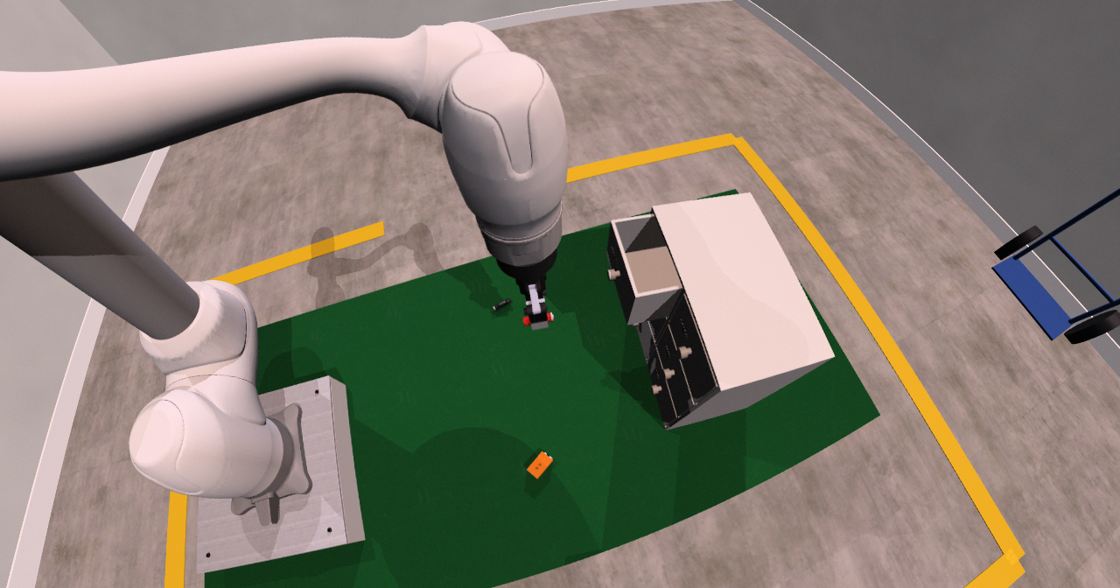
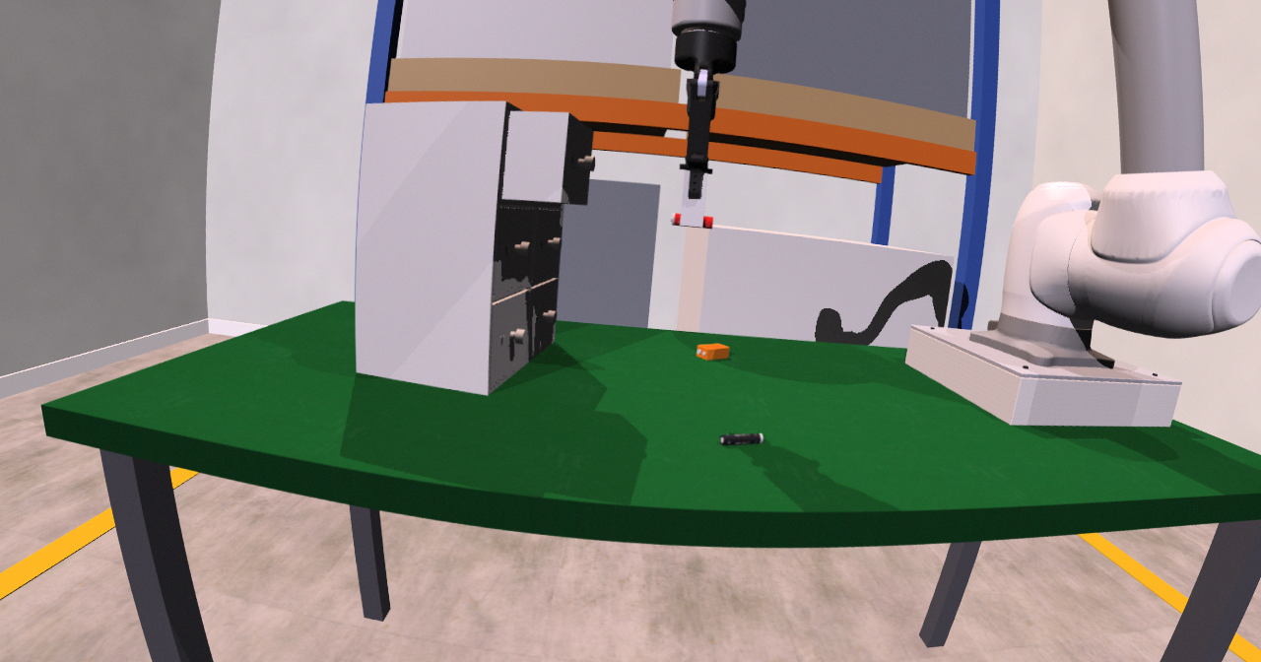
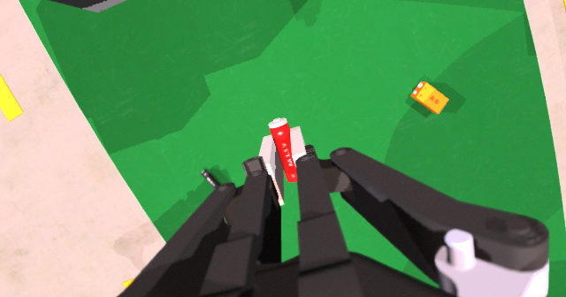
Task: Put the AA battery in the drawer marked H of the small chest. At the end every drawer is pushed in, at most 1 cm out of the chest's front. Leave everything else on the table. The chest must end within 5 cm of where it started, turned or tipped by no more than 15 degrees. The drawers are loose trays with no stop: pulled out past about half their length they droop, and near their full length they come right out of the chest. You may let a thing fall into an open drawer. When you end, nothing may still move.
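Gripper [image 3: 281, 161] clamping AA battery [image 3: 283, 148], level crosswise

In the exterior view, the small chest [image 2: 431, 243] stands on the left part of the table [image 2: 264, 411], its drawer front turned right toward the middle. 1 upper drawer [image 2: 539, 157] sticks out of that front; the others sit pushed in. To the right of the chest, high above the table, hangs the claw [image 2: 696, 189], closed on the AA battery [image 2: 692, 220], which lies crosswise at its tips. Below and farther back, a small box [image 2: 713, 351] rests on the table. A small cylinder [image 2: 741, 438] lies nearer the near edge. The arm's base block [image 2: 1040, 375] sits at the right end.
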Motion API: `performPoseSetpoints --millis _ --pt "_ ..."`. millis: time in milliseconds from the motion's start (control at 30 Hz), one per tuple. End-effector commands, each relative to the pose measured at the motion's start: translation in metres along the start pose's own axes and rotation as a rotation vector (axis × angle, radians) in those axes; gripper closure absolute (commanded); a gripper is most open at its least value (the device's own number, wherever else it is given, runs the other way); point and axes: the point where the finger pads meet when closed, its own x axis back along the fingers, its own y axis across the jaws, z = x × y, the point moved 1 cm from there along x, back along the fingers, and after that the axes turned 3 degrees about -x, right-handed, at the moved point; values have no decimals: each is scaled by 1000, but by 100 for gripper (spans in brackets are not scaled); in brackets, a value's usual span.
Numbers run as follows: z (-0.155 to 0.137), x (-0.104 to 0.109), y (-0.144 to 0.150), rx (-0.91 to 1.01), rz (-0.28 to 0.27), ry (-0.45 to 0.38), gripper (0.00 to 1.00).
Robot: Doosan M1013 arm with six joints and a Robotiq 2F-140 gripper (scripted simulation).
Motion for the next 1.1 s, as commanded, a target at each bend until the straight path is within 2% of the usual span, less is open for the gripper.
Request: performPoseSetpoints --millis 0,433,500,900,1067 --pt "0 13 0 0 0 0 94" --pt "0 78 0 0 0 0 94" --pt "0 78 0 0 0 0 94" --pt "0 123 0 0 0 0 94" --pt "0 130 0 0 0 0 94"
